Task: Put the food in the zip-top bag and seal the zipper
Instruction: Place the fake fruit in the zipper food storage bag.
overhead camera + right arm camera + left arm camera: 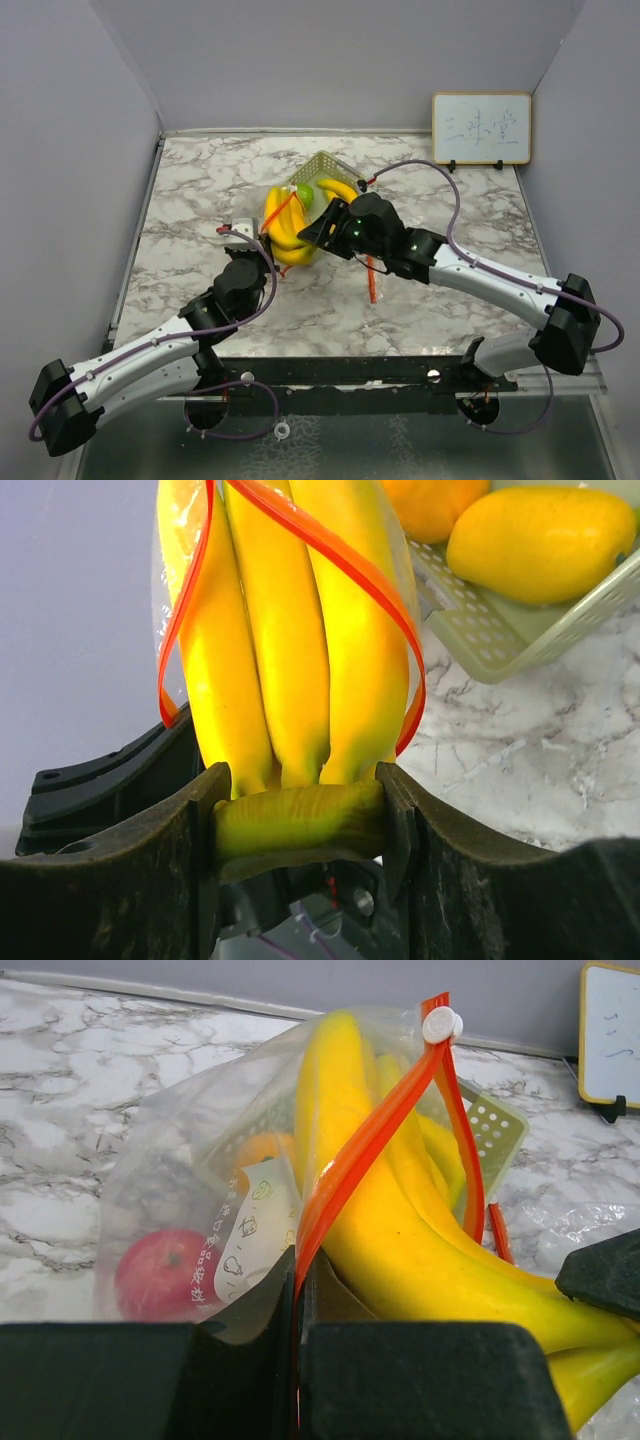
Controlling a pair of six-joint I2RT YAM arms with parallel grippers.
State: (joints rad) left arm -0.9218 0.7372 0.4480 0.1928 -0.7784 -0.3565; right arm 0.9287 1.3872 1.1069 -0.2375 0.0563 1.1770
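Observation:
A clear zip-top bag with an orange zipper strip and a white slider lies mid-table. My left gripper is shut on the zipper strip at the bag's mouth. My right gripper is shut on the green stem of a yellow banana bunch, whose far end sits inside the orange mouth. The bunch also shows in the top view. A red apple lies inside the bag. A lime shows beside the bunch.
A pale green mesh basket stands behind the bag, holding a yellow fruit and an orange fruit. A whiteboard stands at the back right. Grey walls close in the marble table.

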